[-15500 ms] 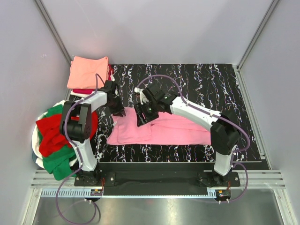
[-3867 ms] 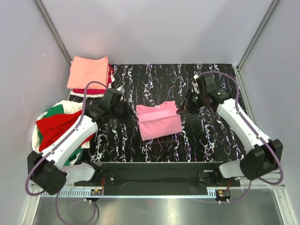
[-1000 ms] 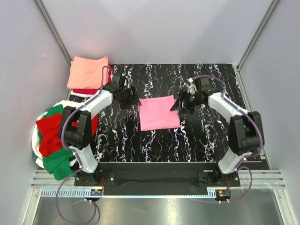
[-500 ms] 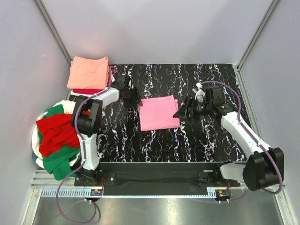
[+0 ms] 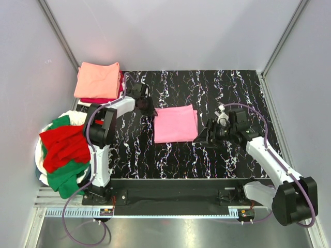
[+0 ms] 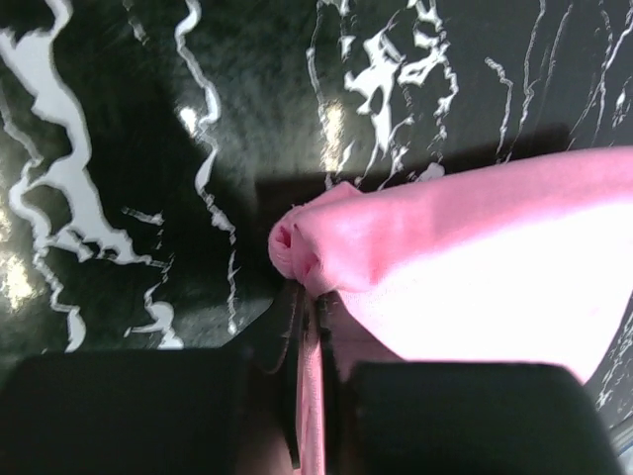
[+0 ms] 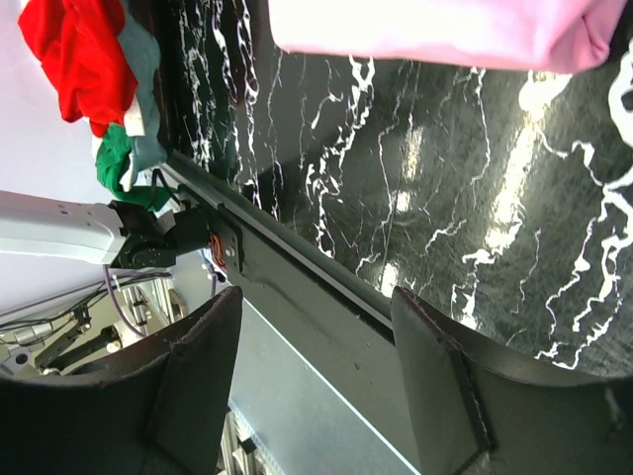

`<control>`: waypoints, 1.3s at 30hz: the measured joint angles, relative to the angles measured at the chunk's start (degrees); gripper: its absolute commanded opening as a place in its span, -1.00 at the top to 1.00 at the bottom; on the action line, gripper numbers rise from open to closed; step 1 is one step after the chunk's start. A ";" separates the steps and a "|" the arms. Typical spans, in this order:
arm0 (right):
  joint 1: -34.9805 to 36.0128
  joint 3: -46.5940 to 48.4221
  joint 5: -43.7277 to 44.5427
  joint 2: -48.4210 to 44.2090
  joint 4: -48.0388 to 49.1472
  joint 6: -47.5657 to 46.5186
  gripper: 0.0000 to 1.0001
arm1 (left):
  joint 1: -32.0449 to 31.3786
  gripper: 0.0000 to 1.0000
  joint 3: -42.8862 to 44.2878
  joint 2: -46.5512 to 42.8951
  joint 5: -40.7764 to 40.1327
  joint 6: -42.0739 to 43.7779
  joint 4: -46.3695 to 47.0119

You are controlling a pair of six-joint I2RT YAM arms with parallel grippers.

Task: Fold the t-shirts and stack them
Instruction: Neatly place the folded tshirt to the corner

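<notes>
Left gripper (image 5: pixel 148 110) has just nipped shut on the far-left corner of the folded pink tee (image 5: pixel 176 124) at mid table (image 5: pixel 232 93), while the right gripper (image 5: pixel 205 138) has backed off, wide open and empty; probably ready for transfer to the stack (image 5: pixel 96 79).

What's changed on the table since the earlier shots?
The pink t-shirt went from a long strip to a folded square. The left gripper closed on its far-left corner; the right gripper, open, backed off rightward. The salmon-orange stack and unfolded heap stayed.

Most of pink t-shirt (image 7: pixel 435 30) outside the right wrist view
</notes>
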 measured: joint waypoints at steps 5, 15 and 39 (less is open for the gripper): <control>0.00 -3.50 -1.07 -2.05 3.26 1.36 -0.38 | -0.37 1.00 1.42 0.72 0.02 0.50 -0.44; 0.33 -16.20 -2.45 -9.20 12.24 6.16 -0.36 | 2.08 1.00 13.29 0.72 -1.33 8.72 -13.77; 3.10 -29.73 2.71 -20.90 31.50 16.76 -0.32 | 15.32 1.00 48.13 3.98 -7.39 30.18 -33.48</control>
